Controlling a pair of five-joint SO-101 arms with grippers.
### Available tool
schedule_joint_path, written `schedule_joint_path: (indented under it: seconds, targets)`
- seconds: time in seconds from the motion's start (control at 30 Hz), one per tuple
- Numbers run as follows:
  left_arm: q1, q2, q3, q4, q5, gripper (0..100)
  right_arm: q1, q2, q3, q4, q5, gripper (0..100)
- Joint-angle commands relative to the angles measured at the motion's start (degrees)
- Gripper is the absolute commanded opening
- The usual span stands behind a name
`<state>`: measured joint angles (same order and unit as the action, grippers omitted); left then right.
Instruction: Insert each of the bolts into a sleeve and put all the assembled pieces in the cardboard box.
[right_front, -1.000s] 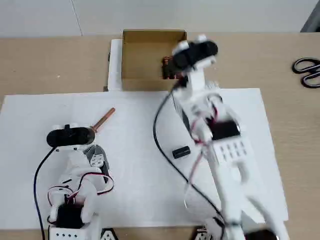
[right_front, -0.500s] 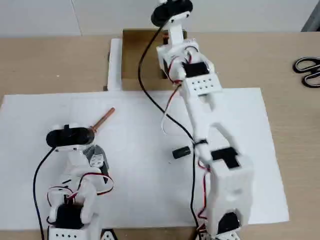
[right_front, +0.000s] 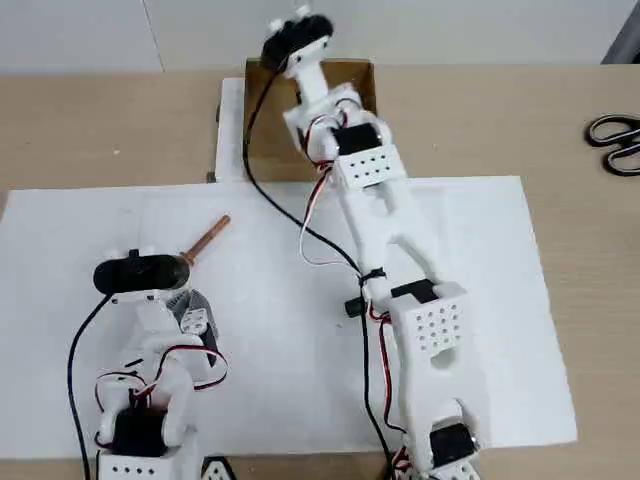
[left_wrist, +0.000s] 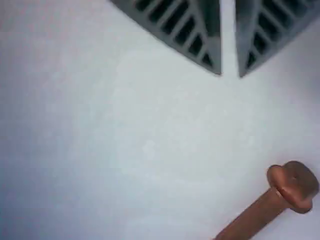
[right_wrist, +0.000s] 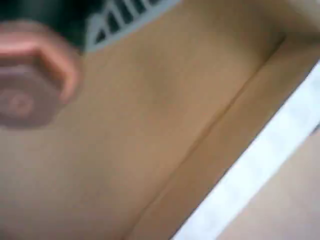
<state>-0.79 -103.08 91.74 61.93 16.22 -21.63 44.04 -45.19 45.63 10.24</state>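
Note:
My right arm (right_front: 350, 160) stretches across the table, its wrist over the cardboard box (right_front: 258, 110) at the back. In the right wrist view my right gripper (right_wrist: 65, 30) is low inside the box (right_wrist: 150, 130), shut on a copper bolt head (right_wrist: 30, 75) with a dark sleeve around the shank. A loose copper bolt (right_front: 210, 238) lies on the white sheet, right in front of my left gripper (right_front: 185, 264). In the left wrist view that gripper (left_wrist: 230, 74) is all but shut with nothing in it, and the bolt head (left_wrist: 294, 185) lies just beyond its tips. A black sleeve (right_front: 352, 307) peeks out beside the right arm.
A white sheet (right_front: 260, 400) covers the work area. A white strip (right_front: 230, 130) lies along the box's left side. Scissors (right_front: 615, 140) rest on the bare wood at the far right. Cables trail from both arms.
The right arm has stretched out and swung left over the box, carrying its piece inside. The left arm and the loose bolt have not moved.

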Motion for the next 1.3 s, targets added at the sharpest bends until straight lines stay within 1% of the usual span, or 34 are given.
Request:
schedule_joint_path:
  seconds: [0.0, 0.07, 0.3, 0.4, 0.47, 0.57, 0.7, 0.83, 1.0, 1.1, 1.2, 1.27]
  targets:
    - [0.3, -0.6, -0.2, -1.0, -0.1, 1, 0.0, -1.9, -4.2, 3.2, 0.7, 22.6]
    - [0.3, -0.6, -0.2, -1.0, -0.1, 1, 0.1, -1.9, -4.7, 5.8, 0.7, 23.8]
    - [0.3, -0.6, -0.2, -1.0, -0.1, 1, 0.6, -1.9, -13.5, 13.5, 0.5, 23.8]
    - [0.3, -0.6, -0.2, -1.0, -0.1, 1, 0.7, -1.9, -18.3, 22.5, 0.4, 23.7]
    - [0.3, -0.6, -0.2, -1.1, -0.1, 1, 0.6, -1.8, -22.0, 30.5, -2.0, 22.8]
    - [0.3, -0.6, -0.2, -1.2, -0.1, 1, 0.4, -1.5, -25.8, 41.5, -7.0, 16.8]
    - [0.3, -0.6, -0.2, -1.2, -0.1, 1, 0.3, -1.5, -28.1, 52.1, -9.1, 8.0]
    - [0.3, -0.6, -0.2, -1.3, -0.1, 1, 0.4, -1.9, -26.3, 53.6, -8.6, 3.9]
    - [0.3, -0.6, -0.2, -1.3, -0.1, 1, 0.1, -2.4, -22.1, 54.3, -8.6, 3.5]
    - [0.3, -0.6, -0.2, -1.3, -0.1, 1, -0.2, -6.6, -14.2, 54.5, -8.6, 3.5]
    - [0.2, -0.6, -0.2, -1.3, -0.1, 1, -0.6, -13.7, -2.5, 54.3, -8.1, 3.9]
    - [0.1, -0.6, -0.2, -1.3, -0.1, 1, -0.7, -18.0, 4.9, 54.1, -4.9, 3.9]
